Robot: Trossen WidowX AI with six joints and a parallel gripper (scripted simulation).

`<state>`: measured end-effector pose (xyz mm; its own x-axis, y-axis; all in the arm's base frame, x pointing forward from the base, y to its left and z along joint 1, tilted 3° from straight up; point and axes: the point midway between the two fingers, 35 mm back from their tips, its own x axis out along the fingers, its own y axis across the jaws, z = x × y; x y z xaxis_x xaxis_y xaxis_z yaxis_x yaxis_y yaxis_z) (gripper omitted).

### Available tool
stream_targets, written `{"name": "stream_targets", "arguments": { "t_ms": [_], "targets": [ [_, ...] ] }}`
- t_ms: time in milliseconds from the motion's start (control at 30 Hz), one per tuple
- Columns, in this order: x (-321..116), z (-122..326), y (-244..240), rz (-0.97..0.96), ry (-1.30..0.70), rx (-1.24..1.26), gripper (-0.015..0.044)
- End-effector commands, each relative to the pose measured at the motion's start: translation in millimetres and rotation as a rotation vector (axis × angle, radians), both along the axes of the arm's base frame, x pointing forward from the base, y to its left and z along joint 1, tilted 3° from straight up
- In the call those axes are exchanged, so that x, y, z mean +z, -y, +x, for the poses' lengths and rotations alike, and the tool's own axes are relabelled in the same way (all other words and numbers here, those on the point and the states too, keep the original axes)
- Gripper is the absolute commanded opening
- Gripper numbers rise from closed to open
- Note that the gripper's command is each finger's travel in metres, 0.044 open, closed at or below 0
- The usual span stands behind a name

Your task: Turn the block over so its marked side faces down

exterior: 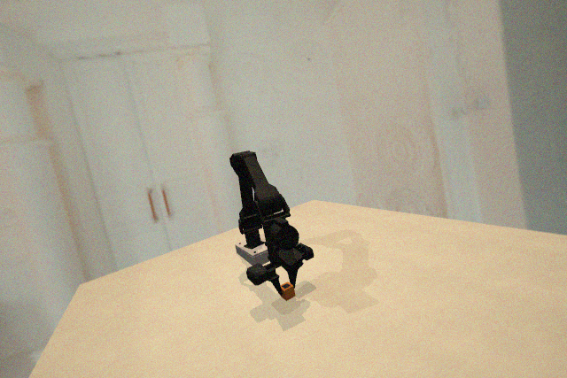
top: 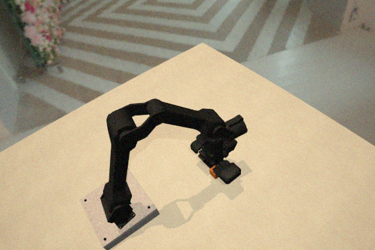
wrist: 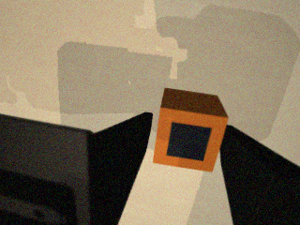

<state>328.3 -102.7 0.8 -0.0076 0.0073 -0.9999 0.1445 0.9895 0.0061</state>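
A small orange block (top: 212,172) (exterior: 288,292) (wrist: 160,157) rests on the table (top: 287,180) (exterior: 435,310) with its dark square mark facing up. My gripper (exterior: 287,289) (wrist: 187,127) points down with its fingers low on either side of the block. The fingers are partly closed. In the wrist view a narrow gap shows between the left finger and the block, and the right finger is at or very near its right side. In the top view a jaw hides much of the block, and the fingertips cannot be made out.
The arm's pale base plate (top: 136,194) (exterior: 251,255) is on the table, with the arm reaching out from it over the block. Shadows of the arm fall on the table around the block. The table's far corner shows behind the arm in the top view.
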Motion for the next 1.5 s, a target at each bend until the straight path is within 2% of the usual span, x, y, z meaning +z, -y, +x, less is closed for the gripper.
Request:
{"name": "stream_targets", "arguments": {
  "t_ms": [0,467,500,700,867,1467],
  "targets": [
    [-0.7,0.4,-0.6,0.004,0.002,0.004,0.0118],
    [-0.7,0.4,-0.6,0.004,0.002,0.004,0.0025],
    [0.6,0.5,-0.6,0.004,0.002,0.004,0.0],
    [29.5,0.8,-0.2,0.004,0.002,0.004,0.0],
    [28.9,1.0,-0.1,0.003,0.013,0.003,0.0],
    [19.0,1.8,0.9,-0.034,0.299,-0.005,0.0]
  ]
}}
